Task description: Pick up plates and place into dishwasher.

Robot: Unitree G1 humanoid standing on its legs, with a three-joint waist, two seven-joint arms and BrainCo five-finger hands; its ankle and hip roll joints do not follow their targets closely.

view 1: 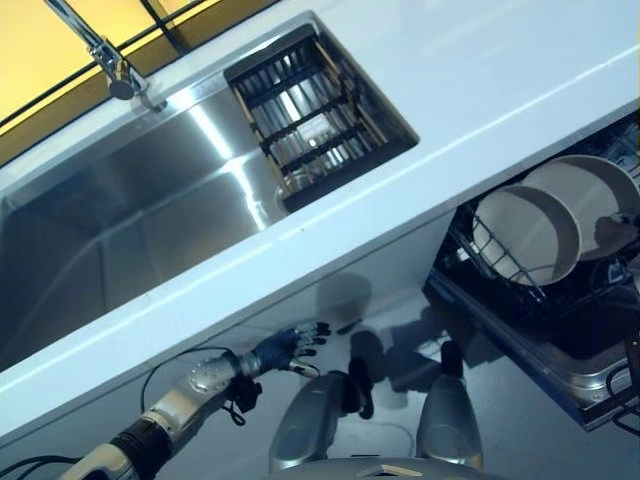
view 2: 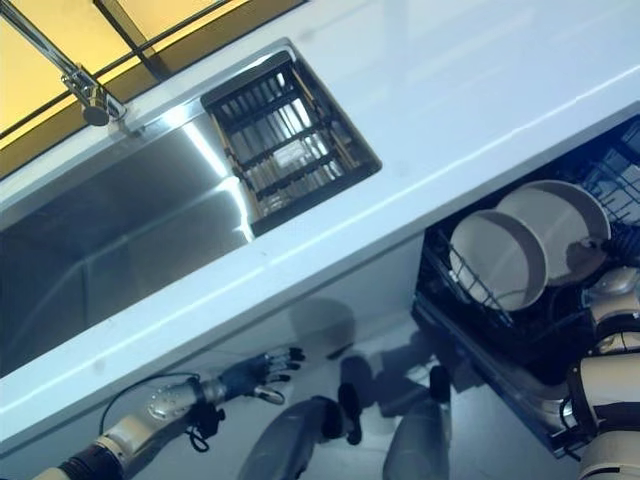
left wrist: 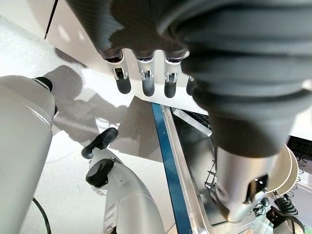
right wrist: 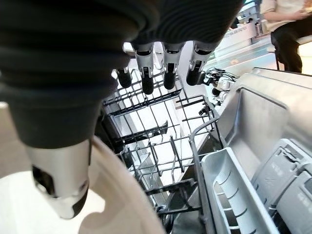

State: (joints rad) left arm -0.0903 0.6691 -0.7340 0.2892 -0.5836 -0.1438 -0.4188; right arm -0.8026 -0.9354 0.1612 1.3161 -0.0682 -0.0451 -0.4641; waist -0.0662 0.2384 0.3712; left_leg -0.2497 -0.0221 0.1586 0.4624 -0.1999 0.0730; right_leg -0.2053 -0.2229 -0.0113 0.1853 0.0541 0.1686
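Left robot hand [view 1: 290, 347]: it hangs low in front of the white cabinet, below the front edge of the surface [view 1: 480, 90]. The arm comes from the lower left. The fingers [left wrist: 146, 78] are straight and a little spread, and they hold nothing.

Right robot hand [right wrist: 73, 131]: it is at the open dishwasher [view 2: 520, 330], at the right edge of the head views. The fingers [right wrist: 168, 68] reach out straight over the wire rack [right wrist: 156, 126]. The thumb is in front of a pale plate's face. It does not pinch the plate; I cannot tell if it touches it.

Plates: two cream plates [view 1: 527, 235] stand on edge in the rack, one behind the other. The back plate [view 1: 590, 200] is partly covered by the front one.

Sink [view 1: 130, 210]: a steel basin sunk in the surface, with a dark slatted basket [view 1: 315, 110] at its right end and a tap [view 1: 105, 55] at the back edge.

Writing: there is none that I can read.

Hard to make out: a person [right wrist: 287, 29] sits far behind the rack, cut off by the picture edge. The lower part of the dishwasher is also cut off.
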